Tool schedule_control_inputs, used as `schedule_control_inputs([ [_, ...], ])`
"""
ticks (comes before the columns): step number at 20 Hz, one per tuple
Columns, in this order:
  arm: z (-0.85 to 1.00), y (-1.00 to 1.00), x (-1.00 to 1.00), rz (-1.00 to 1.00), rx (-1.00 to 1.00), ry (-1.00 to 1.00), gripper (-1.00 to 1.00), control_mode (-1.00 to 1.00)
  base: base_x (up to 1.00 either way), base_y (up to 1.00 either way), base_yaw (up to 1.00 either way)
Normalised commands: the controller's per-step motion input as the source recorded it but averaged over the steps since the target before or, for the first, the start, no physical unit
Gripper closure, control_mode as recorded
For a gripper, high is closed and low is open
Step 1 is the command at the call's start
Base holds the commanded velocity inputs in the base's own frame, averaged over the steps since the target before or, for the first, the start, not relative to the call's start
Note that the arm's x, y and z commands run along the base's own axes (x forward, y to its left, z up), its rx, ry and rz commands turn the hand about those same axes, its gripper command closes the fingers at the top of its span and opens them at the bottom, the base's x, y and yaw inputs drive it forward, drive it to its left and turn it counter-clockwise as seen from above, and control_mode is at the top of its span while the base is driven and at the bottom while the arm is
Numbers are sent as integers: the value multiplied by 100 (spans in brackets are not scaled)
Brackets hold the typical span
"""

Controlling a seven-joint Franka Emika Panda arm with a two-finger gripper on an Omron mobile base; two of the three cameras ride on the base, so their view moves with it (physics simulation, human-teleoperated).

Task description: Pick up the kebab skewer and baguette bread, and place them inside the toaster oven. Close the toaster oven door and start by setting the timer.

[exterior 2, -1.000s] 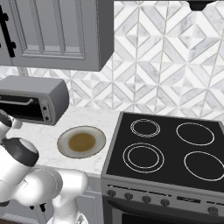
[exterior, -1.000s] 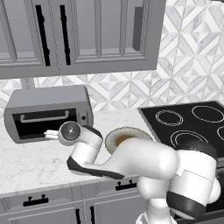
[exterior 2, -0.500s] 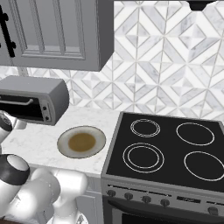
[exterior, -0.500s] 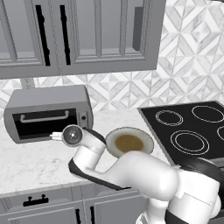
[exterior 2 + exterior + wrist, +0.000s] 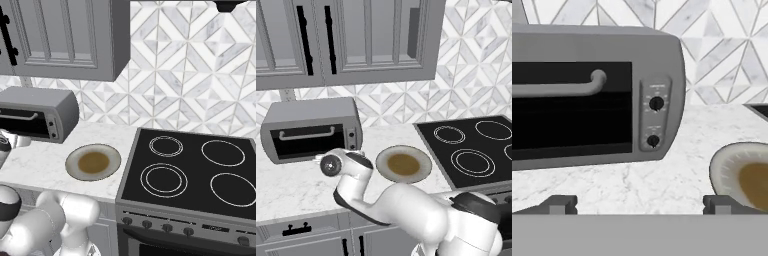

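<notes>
The toaster oven point(image 5: 311, 127) point(image 5: 40, 117) point(image 5: 587, 100) stands on the marble counter at the left, against the wall. Its dark glass door point(image 5: 572, 110) is shut, with the grey bar handle point(image 5: 557, 87) across the top. Two black knobs point(image 5: 656, 103) point(image 5: 653, 141) sit on the panel to the right of the door. My gripper point(image 5: 641, 205) is open and empty, low over the counter in front of the oven, facing the door and knob panel. The kebab skewer and the baguette bread are out of view.
A round beige plate point(image 5: 403, 164) point(image 5: 93, 161) point(image 5: 742, 175) lies on the counter between the oven and the black stove top point(image 5: 476, 145) point(image 5: 195, 170). Grey wall cabinets point(image 5: 346, 40) hang above the oven. The counter's front edge runs just below my arm.
My hand has sunk a little in front of the oven and the arm has folded lower. The gripper has stayed open; the oven and the plate have not moved.
</notes>
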Motion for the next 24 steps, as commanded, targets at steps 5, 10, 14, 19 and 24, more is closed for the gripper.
schedule_control_inputs([
  [5,0,-2,2,-5,-2,-8,-100,-100,0,0,0],
  [10,-1,-9,3,-1,0,-11,-100,-100,0,0,0],
  [14,0,-37,4,0,-3,0,-100,-100,0,0,0],
  [19,18,-55,0,8,-25,23,-100,-100,0,0,0],
  [24,17,-32,0,26,-56,40,-100,-100,0,0,0],
])
